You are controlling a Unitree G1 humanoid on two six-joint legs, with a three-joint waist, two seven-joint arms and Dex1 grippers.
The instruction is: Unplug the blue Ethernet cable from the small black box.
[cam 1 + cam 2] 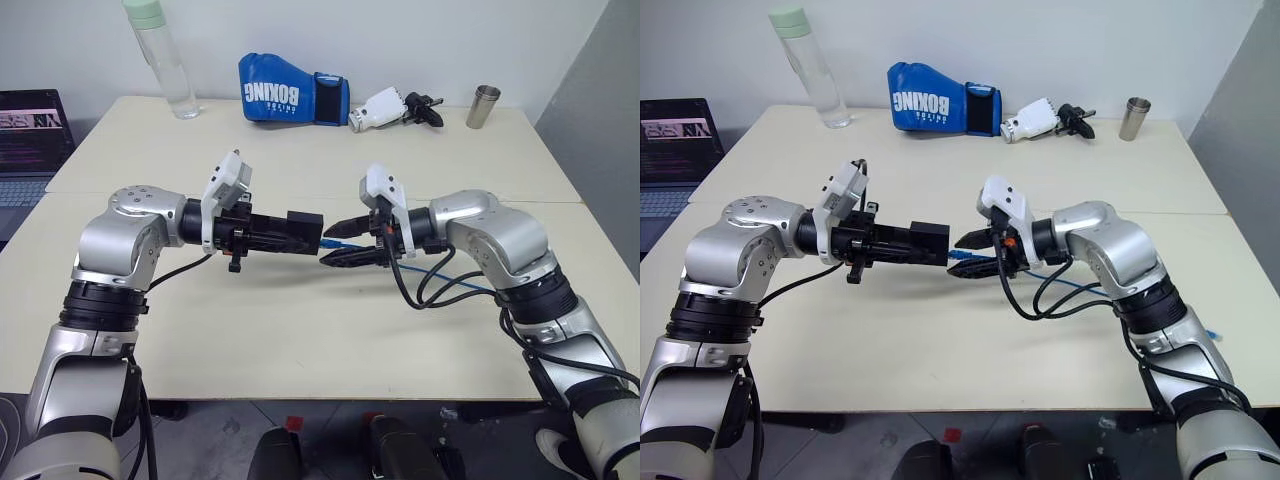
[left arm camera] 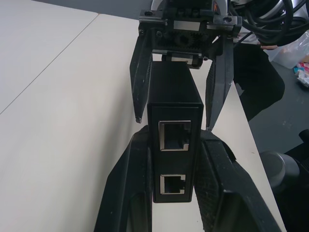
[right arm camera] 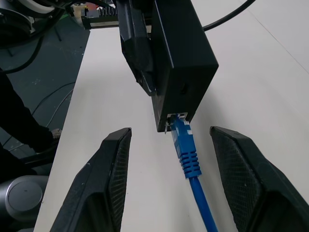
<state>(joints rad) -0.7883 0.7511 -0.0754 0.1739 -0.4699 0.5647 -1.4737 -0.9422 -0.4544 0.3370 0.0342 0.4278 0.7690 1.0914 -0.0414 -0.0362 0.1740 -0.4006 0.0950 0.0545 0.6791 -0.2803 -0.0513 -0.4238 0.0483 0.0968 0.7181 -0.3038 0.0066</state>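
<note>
Above the table (image 1: pixel 300 340), 2 grippers face each other, held clear of the surface near mid-table. Left gripper (image 1: pixel 292 232) has its fingers (image 2: pixel 126 188) pressed against the sides of the box (image 2: pixel 175 125), gripping it off the table, with 2 ports visible on the near end face in the left wrist view. Right gripper (image 3: pixel 169 179) stands with jaws spread, 1 finger to each side of the cable (image 3: pixel 190 164), touching neither plug nor box. Cable plug is seated in a port on the box's end facing the right gripper; the blue cord trails back beneath the right arm.
</note>
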